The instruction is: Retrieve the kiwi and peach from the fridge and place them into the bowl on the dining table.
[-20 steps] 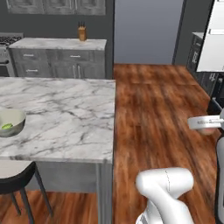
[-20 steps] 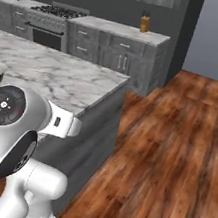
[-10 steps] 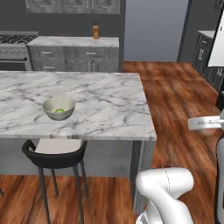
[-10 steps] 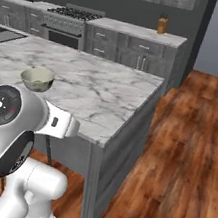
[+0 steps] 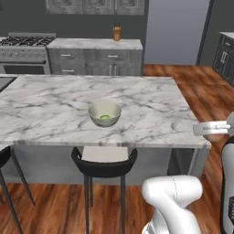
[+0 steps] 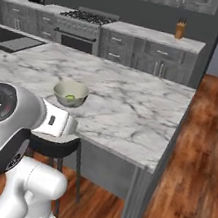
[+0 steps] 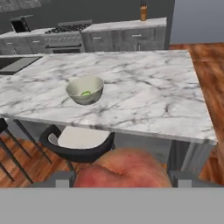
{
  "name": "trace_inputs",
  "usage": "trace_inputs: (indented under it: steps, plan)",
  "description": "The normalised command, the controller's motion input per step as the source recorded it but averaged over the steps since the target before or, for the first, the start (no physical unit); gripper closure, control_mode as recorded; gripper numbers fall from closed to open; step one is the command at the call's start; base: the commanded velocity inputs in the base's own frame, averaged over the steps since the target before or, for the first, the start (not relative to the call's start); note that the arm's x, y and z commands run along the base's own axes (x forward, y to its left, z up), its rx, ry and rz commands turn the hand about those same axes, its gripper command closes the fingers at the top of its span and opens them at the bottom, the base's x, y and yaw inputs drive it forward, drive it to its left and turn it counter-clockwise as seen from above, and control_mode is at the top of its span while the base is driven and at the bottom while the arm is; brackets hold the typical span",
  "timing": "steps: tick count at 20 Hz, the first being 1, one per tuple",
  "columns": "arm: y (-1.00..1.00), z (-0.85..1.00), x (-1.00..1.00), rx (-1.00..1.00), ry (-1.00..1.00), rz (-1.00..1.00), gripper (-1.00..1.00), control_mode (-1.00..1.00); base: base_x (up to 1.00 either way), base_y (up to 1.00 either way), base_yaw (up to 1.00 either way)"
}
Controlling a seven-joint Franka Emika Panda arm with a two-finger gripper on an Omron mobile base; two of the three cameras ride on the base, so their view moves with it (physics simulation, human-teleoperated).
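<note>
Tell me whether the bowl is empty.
Not empty: the bowl on the dining table holds the green kiwi. The peach sits in the pincer.

Kiwi [image 5: 104, 117] in bowl [image 5: 104, 113], peach [image 7: 121, 168] gripped

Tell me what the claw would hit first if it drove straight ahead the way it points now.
Probably the stool tucked under the dining table, or the table's near edge just above it; depth is hard to judge. The claw is shut on the peach, and the bowl with the kiwi sits farther back, up and left.
</note>
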Motion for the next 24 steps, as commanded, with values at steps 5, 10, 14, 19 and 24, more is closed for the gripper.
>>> trace_inputs:
  steps: [5,10,14,19,24]
  plan:
    - [0.0,0.0,0.0,0.0,0.0,0.0,1.0,1.0,0.92,-0.22,0.01]
    - [0.0,0.0,0.0,0.0,0.0,0.0,1.0,1.0,1.0,-0.34,0.21]
    - [0.0,0.0,0.0,0.0,0.0,0.0,1.0,1.0,1.0,-0.03,0.35]
    - [0.0,0.0,0.0,0.0,0.0,0.0,1.0,1.0,1.0,0.06,0.22]
    - [0.24,-0.1,0.4,0.0,0.16,0.04,1.0,-1.0,0.6,0.21,0.08]
